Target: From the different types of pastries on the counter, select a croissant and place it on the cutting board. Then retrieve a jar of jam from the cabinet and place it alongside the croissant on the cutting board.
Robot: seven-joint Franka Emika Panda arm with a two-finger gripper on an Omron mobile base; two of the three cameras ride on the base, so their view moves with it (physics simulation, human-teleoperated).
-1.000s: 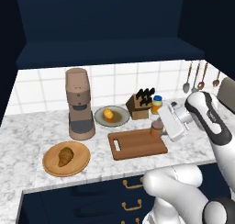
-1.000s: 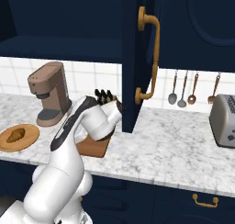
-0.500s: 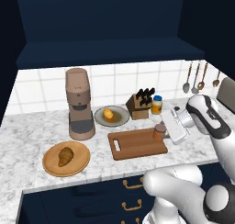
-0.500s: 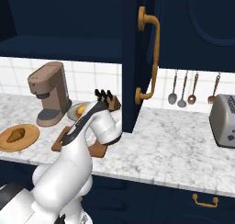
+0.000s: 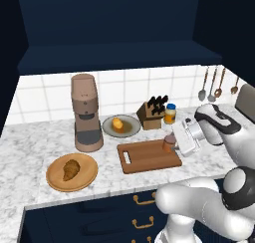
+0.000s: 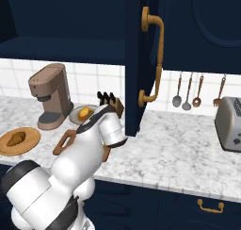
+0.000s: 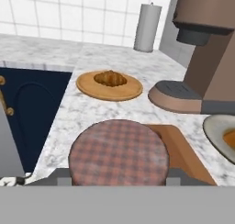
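Hand view shows the claw (image 7: 118,182) clamped on the jar of jam (image 7: 119,153), over the cutting board (image 5: 149,156); rigid, probably smooth glass, best held around its sides.

Home kitchen, rendered: white-grey marble tabletop (image 5: 30,147) over dark navy drawers with gold handles (image 5: 142,199), white tiled wall (image 5: 119,90), brown coffee machine (image 5: 85,111), wooden knife block (image 5: 151,115), hanging metal ladles and spoons (image 6: 187,90), silver toaster (image 6: 229,123), dark navy wall cabinet with gold door handle (image 6: 153,59).
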